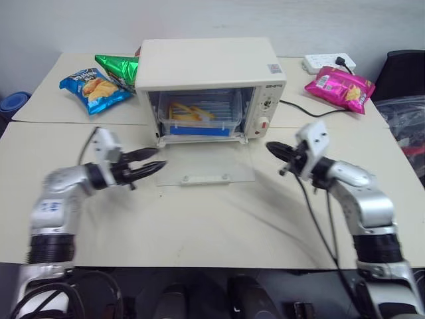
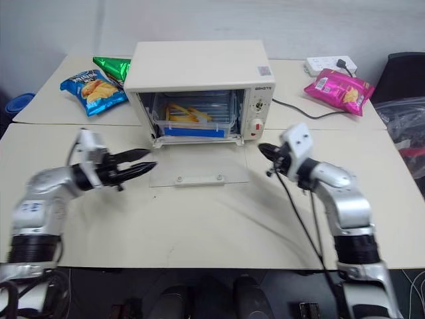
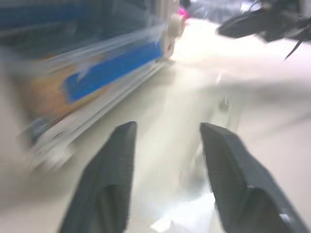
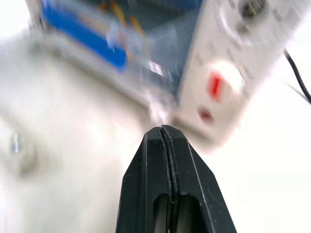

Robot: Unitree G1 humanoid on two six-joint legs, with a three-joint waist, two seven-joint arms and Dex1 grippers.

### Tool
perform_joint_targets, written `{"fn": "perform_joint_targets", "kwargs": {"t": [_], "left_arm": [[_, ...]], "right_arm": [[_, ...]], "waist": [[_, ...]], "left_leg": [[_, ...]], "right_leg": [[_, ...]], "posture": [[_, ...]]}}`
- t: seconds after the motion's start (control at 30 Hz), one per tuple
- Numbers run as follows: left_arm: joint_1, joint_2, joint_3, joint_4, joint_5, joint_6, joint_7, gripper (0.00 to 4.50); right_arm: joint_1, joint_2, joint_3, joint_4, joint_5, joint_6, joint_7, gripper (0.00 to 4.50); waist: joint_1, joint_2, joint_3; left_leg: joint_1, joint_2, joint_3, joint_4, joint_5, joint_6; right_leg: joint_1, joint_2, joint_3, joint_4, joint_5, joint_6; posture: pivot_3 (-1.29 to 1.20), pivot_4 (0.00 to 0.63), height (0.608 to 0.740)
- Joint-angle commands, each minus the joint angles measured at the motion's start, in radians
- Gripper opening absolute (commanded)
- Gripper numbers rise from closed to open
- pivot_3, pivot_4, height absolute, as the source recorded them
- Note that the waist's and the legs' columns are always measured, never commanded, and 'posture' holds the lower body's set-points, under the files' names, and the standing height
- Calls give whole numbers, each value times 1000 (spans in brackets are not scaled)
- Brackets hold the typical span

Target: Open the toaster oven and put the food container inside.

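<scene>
Surface: cream table [image 1: 199, 226], white wall behind.
Toaster oven [image 1: 209, 66]: at the table's middle rear, glass door [image 1: 206, 166] folded down flat.
Food container [image 1: 199, 114]: inside the oven on the rack — fries visible.
Left gripper [image 1: 158, 161]: fingers spread, empty, left of the door.
Right gripper [image 1: 269, 147]: fingers pressed together, empty — right of the door.

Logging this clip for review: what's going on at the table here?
The toaster oven stands open, its glass door lying flat on the table. The food container already sits inside. Neither gripper holds anything: the left gripper is open, the right gripper shut, one on each side of the door.
</scene>
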Motion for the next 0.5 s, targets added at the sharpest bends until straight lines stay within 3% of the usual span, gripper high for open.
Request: {"fn": "perform_joint_targets", "kwargs": {"t": [0.03, 0.13, 0.17, 0.33, 0.5], "left_arm": [[5, 60, 33, 5, -58, -84, -218, 3448], [12, 113, 3, -38, -96, -7, -323, 4349], [20, 119, -4, -58, -108, 13, -341, 4467], [29, 112, 11, -120, -176, 135, -308, 4467], [20, 81, 92, -102, -216, 199, -177, 4467]], "right_arm": [[15, -38, 55, 149, -69, -193, 125, 0], [-45, -6, 145, 319, -144, -309, 180, 0], [-66, 17, 153, 349, -139, -339, 197, 0], [-122, 128, 135, 413, -71, -447, 274, 0], [-121, 227, 51, 301, 84, -421, 280, 0]], "waist": [[1, 0, 0], [-3, 1, 1], [-7, 1, 1], [-27, 2, 1], [-31, 2, 1]], "left_leg": [[1, 0, 0, 0, 0, 0], [0, -1, 1, 0, 0, 1], [1, -1, 2, 0, 0, 1], [0, 2, 1, -1, 0, 0], [-1, 2, 1, 0, 1, -2]], "right_leg": [[1, 0, 0, -1, 0, 0], [1, 0, 1, -1, 0, 0], [0, 0, 1, -1, 0, 0], [-2, 2, 1, 3, 0, -1], [-3, 1, 1, 7, 0, -1]], "posture": [[0, 150, 740], [0, 150, 740], [0, 150, 740], [0, 150, 740], [0, 150, 740]]}}
